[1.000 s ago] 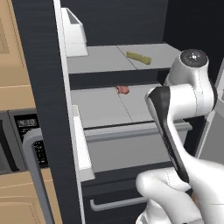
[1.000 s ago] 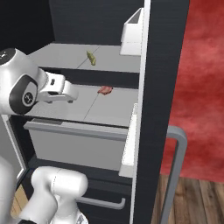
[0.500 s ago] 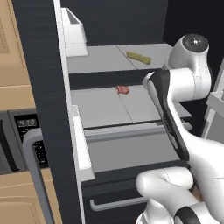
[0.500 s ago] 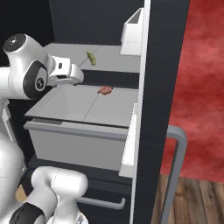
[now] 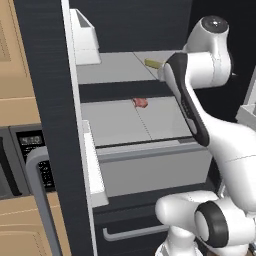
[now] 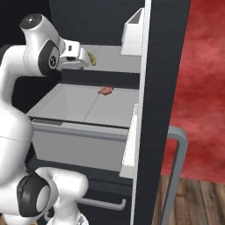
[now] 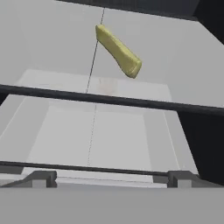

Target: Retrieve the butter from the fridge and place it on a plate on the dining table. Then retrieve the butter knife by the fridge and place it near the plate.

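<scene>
The fridge [image 5: 45, 75] stands open, its black door [image 6: 162, 66] swung out. The butter [image 7: 119, 51], a slim olive-yellow stick, lies on the upper grey shelf [image 5: 115, 67]. In the left base view my forearm covers part of the butter [image 5: 151, 63]. My gripper [image 6: 84, 58] hovers at the height of that shelf, just left of the butter [image 6: 92, 58] and short of it. In the hand view the gripper [image 7: 112, 178] is open, its tips wide apart and nothing between them. The plate, the dining table and the butter knife are out of view.
A small red food item [image 5: 140, 102] lies on the lower shelf above a pulled-out grey drawer [image 5: 150, 160]. White door bins [image 6: 134, 33] hang on the door, which has a grey bar handle [image 6: 176, 167]. A black appliance [image 5: 30, 150] sits among tan cabinets at left.
My arm has risen from the lower shelf's height to the upper shelf, and the hand has come close to the butter. The jaws have stayed wide.
</scene>
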Controlling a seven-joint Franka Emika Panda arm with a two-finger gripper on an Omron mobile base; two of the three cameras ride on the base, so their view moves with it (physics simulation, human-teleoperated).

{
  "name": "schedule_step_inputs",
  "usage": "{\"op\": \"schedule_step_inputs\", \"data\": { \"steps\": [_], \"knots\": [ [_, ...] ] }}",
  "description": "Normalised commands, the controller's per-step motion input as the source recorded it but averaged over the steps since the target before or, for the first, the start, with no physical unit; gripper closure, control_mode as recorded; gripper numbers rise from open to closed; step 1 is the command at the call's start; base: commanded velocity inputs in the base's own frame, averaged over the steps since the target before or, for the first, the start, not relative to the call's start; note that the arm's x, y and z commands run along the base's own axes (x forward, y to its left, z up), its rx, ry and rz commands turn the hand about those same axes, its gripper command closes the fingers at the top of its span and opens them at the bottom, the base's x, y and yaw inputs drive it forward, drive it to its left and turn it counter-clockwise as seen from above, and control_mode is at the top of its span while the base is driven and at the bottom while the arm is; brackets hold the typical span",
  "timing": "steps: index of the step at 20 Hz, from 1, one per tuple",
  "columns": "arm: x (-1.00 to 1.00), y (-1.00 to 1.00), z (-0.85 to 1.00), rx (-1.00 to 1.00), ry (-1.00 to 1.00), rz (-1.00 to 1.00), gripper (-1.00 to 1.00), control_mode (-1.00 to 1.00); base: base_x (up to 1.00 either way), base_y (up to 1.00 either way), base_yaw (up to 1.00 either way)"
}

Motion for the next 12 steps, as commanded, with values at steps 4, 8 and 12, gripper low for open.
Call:
{"op": "schedule_step_inputs", "data": {
  "steps": [4, 8, 12],
  "knots": [
    [0.75, -0.01, 0.11, 0.16, 0.00, 0.02, -1.00, -1.00, 0.00, 0.00, 0.00],
    [0.71, 0.00, 0.00, 0.10, 0.00, 0.02, -1.00, -1.00, 0.00, 0.00, 0.00],
    [0.72, -0.20, 0.01, 0.00, 0.00, 0.00, -1.00, -1.00, 0.00, 0.00, 0.00]
  ]
}}
